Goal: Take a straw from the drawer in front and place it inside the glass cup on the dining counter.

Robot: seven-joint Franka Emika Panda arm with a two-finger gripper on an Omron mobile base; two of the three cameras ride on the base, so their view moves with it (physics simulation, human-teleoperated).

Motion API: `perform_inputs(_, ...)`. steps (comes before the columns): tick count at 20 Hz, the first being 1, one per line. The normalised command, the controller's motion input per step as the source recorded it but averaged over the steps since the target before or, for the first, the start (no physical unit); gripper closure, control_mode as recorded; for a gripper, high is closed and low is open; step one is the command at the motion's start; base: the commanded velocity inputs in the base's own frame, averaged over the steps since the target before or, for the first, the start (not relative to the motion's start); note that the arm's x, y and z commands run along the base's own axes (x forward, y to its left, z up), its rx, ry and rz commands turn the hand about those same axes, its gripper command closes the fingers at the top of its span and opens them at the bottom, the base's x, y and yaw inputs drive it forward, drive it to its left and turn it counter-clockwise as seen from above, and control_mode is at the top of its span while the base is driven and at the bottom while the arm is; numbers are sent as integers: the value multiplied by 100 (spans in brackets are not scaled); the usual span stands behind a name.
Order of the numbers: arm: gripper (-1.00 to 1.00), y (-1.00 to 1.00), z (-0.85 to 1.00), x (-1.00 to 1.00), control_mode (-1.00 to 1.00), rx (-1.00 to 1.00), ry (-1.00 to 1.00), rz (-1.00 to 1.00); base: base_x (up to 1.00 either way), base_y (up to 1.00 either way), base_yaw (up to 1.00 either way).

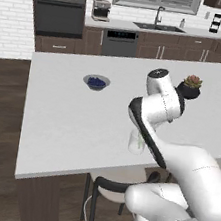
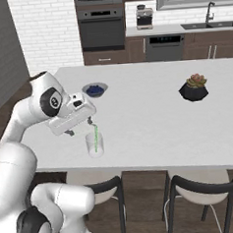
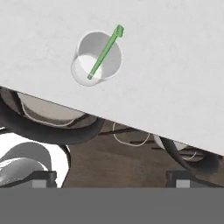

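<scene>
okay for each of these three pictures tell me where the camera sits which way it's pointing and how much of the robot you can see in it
Left base view: behind the arm's left, looking forward over the white-topped dining counter; the arm rises lower right, partly covering the clear glass cup.
Right base view: behind the arm's right; the arm rises lower left, gripper above the cup.
Hand view: on the hand, looking down at the cup holding the thin light-green straw.
Shared: cup, counter; both base views show the small bowl with blue contents.
</scene>
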Motion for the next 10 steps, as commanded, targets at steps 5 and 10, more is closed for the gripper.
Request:
perform_inputs(5, -100, -25, 35, -100, -100, 23, -16, -6, 0, 0, 0)
perform_inputs(10, -100, -40, 20, -100, -100, 26, -11, -6, 0, 0, 0)
